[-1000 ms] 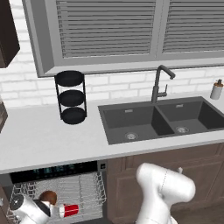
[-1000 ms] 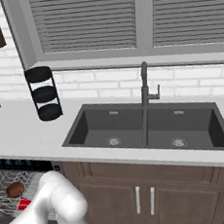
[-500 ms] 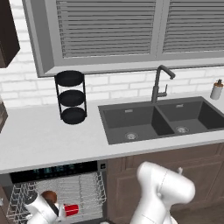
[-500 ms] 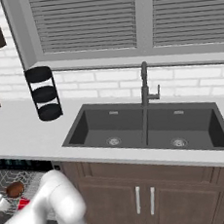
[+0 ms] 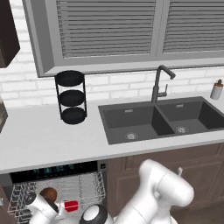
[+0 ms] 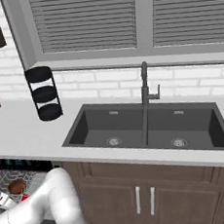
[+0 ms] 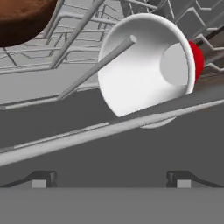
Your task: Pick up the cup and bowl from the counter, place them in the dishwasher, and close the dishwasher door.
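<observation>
Kitchen: grey desk [image 5: 39, 140] under a shuttered window carries a black tiered stand [image 5: 71, 97] beside the dark sink [image 5: 162, 118]; no cup or bowl on it.
Dishwasher [image 5: 57, 188]: open below the desk, wire rack [image 5: 83, 188] drawn out.
Cup [image 7: 146, 65]: on its side in the rack, white mouth toward the hand camera.
Bowl [image 5: 48, 194]: in the rack, near the cup.
Tool [image 7: 111, 181]: fingers spread wide, holding nothing, low by the rack.
Done: both items loaded, by the look of it.
Left: shutting the dishwasher door.
</observation>
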